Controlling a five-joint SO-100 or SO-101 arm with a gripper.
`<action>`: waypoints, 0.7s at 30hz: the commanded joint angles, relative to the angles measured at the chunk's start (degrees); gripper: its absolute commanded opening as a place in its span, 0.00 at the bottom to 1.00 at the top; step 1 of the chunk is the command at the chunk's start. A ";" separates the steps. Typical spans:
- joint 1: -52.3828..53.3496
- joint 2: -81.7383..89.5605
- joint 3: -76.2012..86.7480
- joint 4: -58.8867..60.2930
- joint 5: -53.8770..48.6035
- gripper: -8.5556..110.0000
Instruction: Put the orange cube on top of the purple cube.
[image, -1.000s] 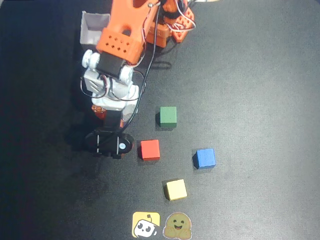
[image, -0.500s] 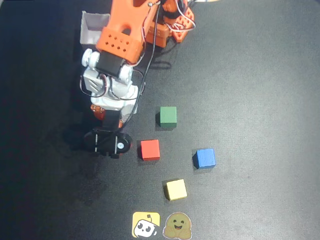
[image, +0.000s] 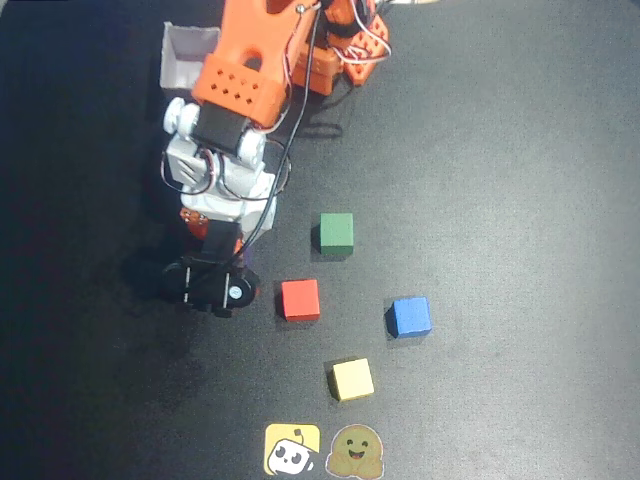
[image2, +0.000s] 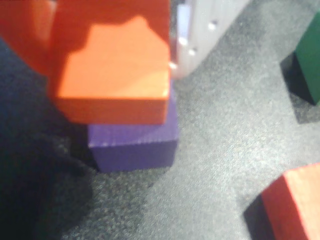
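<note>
Worktop: dark matte surface, uncluttered apart from the items below.

Arm: reaches in from the top edge toward the left-centre of the worktop, wrist bent down. A grey box sits beside its base near the top edge.

Gripper: in the wrist view a white finger stands just right of the orange cube and an orange part sits at the cube's left – the cube looks held between them, jaws narrowed to about its width, though contact on the left side is not clear enough to confirm.

Orange cube: resting on, or just above, the purple cube, offset toward the left so the purple top is mostly covered. Judgement – the placement step is nearly finished; the overhang suggests release should be slow to avoid tipping.

Both cubes are hidden under the gripper in the overhead view.

Other cubes, well apart from the stack: green at centre, red below it, blue to the right, yellow toward the bottom edge.

Two stickers lie at the bottom edge
</note>
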 joint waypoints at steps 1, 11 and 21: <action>0.00 2.72 0.09 -0.53 0.62 0.18; -0.70 3.16 0.26 -0.53 1.85 0.19; -0.79 3.16 0.44 -0.97 2.46 0.23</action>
